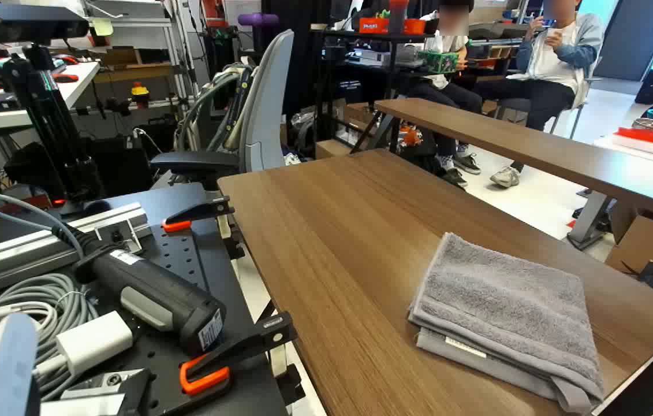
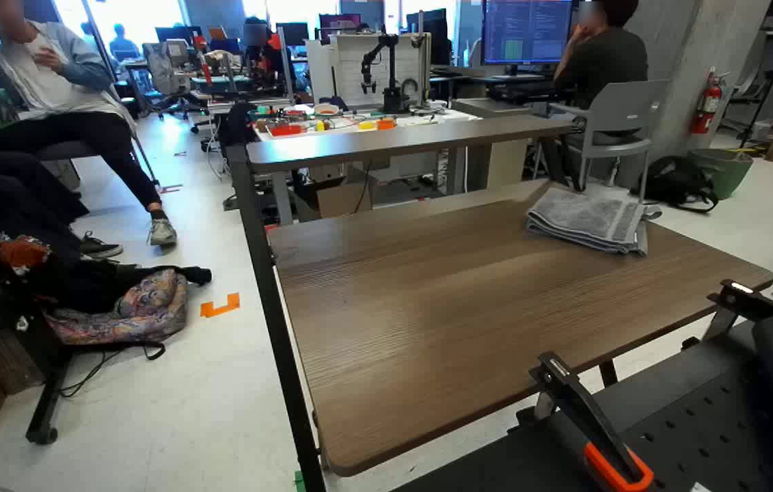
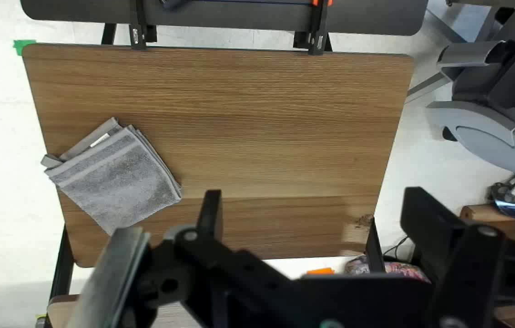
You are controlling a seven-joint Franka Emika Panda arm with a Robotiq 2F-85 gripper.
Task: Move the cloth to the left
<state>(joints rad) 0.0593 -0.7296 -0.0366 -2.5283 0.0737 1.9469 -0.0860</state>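
A grey folded cloth (image 1: 505, 312) lies flat on the brown wooden table (image 1: 326, 248). It shows in an exterior view (image 2: 584, 215) near the table's far edge. In the wrist view the cloth (image 3: 118, 180) is at the left, turned at an angle, and one corner reaches the table's left edge. A finger part of the gripper covers its lowest corner there. My gripper (image 3: 314, 195) is open and empty in the wrist view, its fingers wide apart above the table, to the right of the cloth and apart from it. The gripper is out of view in both exterior views.
A raised wooden shelf (image 1: 534, 144) runs along one side of the table. Black clamps (image 3: 317, 32) hold at the opposite edge, beside a black perforated board (image 2: 687, 424). A handheld black device (image 1: 159, 300) and cables lie on that board. A grey chair (image 1: 268, 104) stands beside the table.
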